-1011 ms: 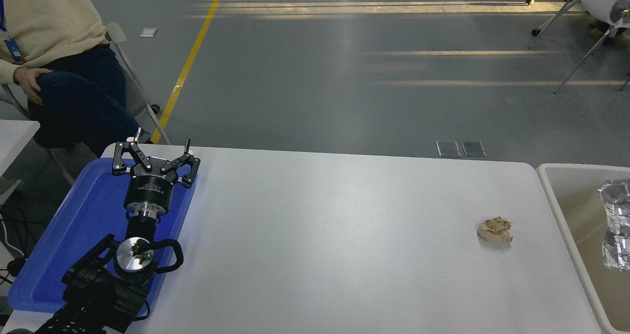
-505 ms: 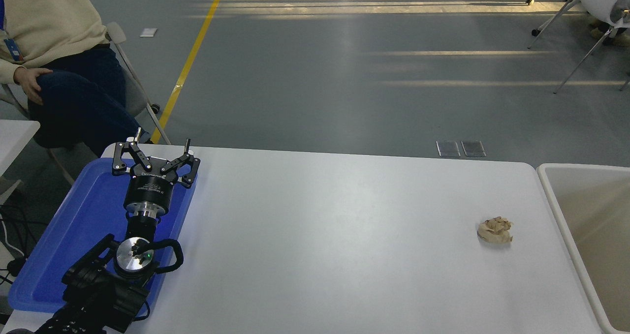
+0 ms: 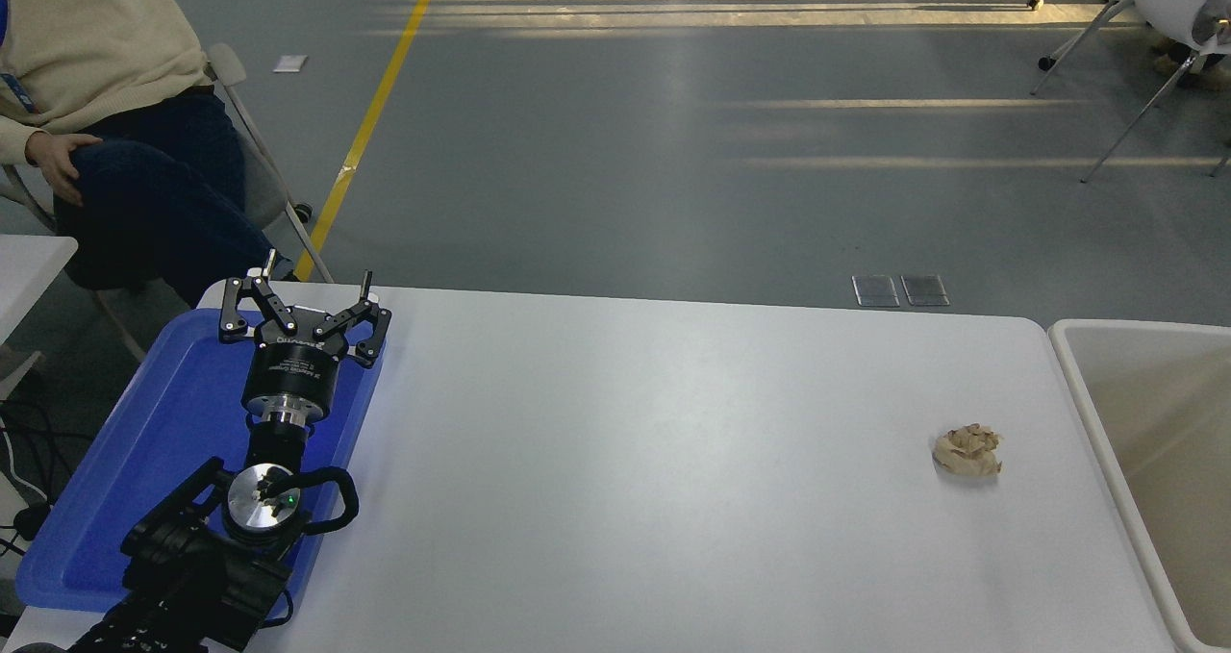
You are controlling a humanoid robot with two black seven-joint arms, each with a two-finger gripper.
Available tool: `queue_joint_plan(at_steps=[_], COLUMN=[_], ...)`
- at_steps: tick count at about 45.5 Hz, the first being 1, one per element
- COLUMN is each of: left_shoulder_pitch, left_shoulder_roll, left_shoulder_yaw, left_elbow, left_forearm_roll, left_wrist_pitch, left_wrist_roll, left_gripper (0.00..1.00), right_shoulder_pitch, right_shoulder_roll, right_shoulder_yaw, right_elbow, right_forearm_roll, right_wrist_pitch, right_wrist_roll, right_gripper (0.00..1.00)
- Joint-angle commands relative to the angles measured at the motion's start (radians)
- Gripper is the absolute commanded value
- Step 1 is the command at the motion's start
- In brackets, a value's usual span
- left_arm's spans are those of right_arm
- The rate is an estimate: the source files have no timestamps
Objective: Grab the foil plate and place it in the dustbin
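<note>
The dustbin (image 3: pixel 1166 405), off-white with a thick rounded rim, stands against the table's right end and is cut off by the picture's right edge. The part of its inside that shows holds nothing. The foil plate is out of view. My left gripper (image 3: pixel 318 270) is parked at the lower left above a blue tray, open with nothing between its fingers. The right arm does not show in the head view.
A flat blue tray (image 3: pixel 115 499) lies under the left arm at the table's left end. A crumpled beige paper wad (image 3: pixel 967 449) sits on the white table (image 3: pixel 625 461) near the bin. A person (image 3: pixel 106 105) sits on a chair at the far left.
One second ago a shiny crinkled silver thing showed inside the bin at the right edge; it was gone half a second ago and stays out of view. The left arm has not moved.
</note>
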Motion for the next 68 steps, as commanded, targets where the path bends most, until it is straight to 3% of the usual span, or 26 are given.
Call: queue_joint_plan(at_steps=[1, 18, 33, 44, 53, 68], left_shoulder_pitch=[0.000, 0.000, 0.000, 0.000, 0.000, 0.000], left_shoulder_roll=[0.000, 0.000, 0.000, 0.000, 0.000, 0.000], left_shoulder_yaw=[0.000, 0.000, 0.000, 0.000, 0.000, 0.000], left_elbow=[0.000, 0.000, -0.002, -0.002, -0.002, -0.002], left_forearm_roll=[0.000, 0.000, 0.001, 0.001, 0.001, 0.001], left_wrist_pitch=[0.000, 0.000, 0.000, 0.000, 0.000, 0.000], left_wrist_roll=[0.000, 0.000, 0.001, 0.001, 0.002, 0.002], left_gripper=[1.00, 1.00, 1.00, 1.00, 1.00, 1.00], right_shoulder_pitch=[0.060, 0.337, 0.564, 0.734, 0.801, 0.900], right_shoulder_roll=[0.012, -0.029, -0.036, -0.029, 0.015, 0.044], right_shoulder_yaw=[0.029, 0.054, 0.049, -0.046, -0.090, -0.135], right_elbow=[0.031, 0.436, 0.784, 1.009, 1.060, 1.177], right_forearm_roll=[0.001, -0.019, -0.194, -0.209, -0.198, -0.194], right_wrist_pitch=[0.050, 0.072, 0.073, 0.075, 0.078, 0.072], right_wrist_roll=[-0.004, -0.085, -0.147, -0.194, -0.201, -0.247], right_gripper=[0.99, 0.99, 0.99, 1.00, 1.00, 1.00])
